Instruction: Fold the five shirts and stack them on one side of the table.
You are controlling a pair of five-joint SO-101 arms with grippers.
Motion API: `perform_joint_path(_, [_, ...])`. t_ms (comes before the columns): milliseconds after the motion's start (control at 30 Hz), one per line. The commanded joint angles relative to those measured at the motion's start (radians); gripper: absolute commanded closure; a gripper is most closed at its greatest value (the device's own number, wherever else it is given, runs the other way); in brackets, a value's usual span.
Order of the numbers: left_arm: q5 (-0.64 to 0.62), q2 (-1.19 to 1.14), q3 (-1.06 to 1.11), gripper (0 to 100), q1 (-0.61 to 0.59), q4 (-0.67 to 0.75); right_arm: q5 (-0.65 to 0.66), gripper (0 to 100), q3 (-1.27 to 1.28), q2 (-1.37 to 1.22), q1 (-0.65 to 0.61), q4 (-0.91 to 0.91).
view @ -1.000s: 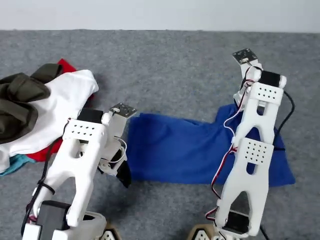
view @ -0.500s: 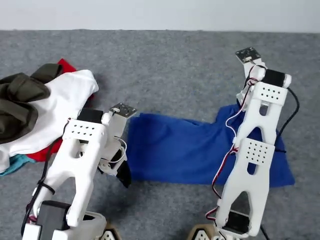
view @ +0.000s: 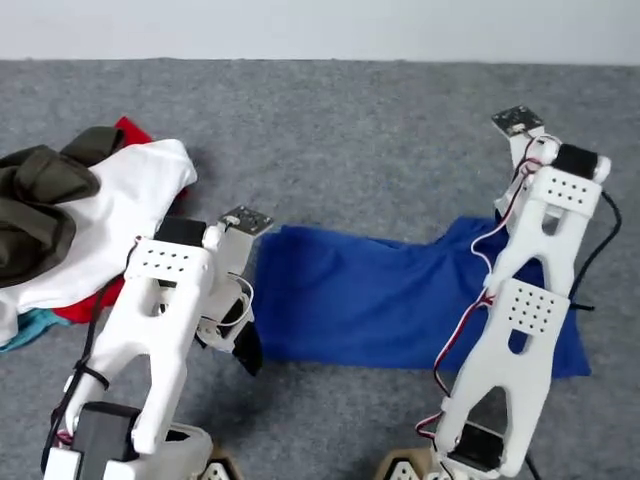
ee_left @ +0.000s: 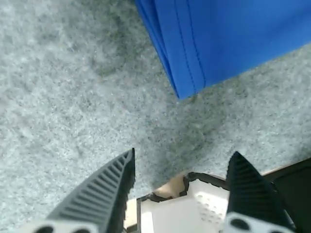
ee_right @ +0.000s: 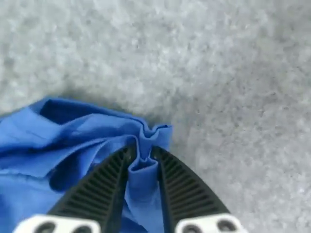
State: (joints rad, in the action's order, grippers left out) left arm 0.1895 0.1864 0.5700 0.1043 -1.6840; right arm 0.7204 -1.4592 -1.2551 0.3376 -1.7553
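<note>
Two pincers sit low over the grey table (view: 380,120). The right pincer (ee_right: 142,154) is pinching a bunched fold at one corner of the blue shirt (ee_right: 68,141). Its two black fingers (ee_right: 104,179) press close with the cloth between them. The rest of the blue shirt spreads away from that pincer, flat on the table, towards the left pincer (ee_left: 184,158). The left pincer is spread wide with nothing between its fingers, over bare table. A neat corner of the blue shirt lies near its tips but does not touch them. Farther off, past the left arm, other shirts lie in a pile. A dark green shirt (view: 40,200) lies on a white shirt (view: 120,215). A red shirt (view: 132,132) and a bit of a light blue shirt (view: 25,330) poke out from under them.
</note>
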Motion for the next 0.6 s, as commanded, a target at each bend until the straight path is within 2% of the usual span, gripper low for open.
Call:
perform_joint_path(0, [0.011,0.023,-0.004,71,0.008,0.011,0.015,99.1,0.135,0.193,-0.008,-0.045])
perform_joint_path(333, [0.012,0.023,-0.004,71,0.008,0.011,0.018,99.1,0.571,0.473,-0.041,-0.042])
perform_joint_path(567, [0.012,0.023,-0.004,71,0.008,0.011,0.141,99.1,0.847,0.573,-0.036,-0.042])
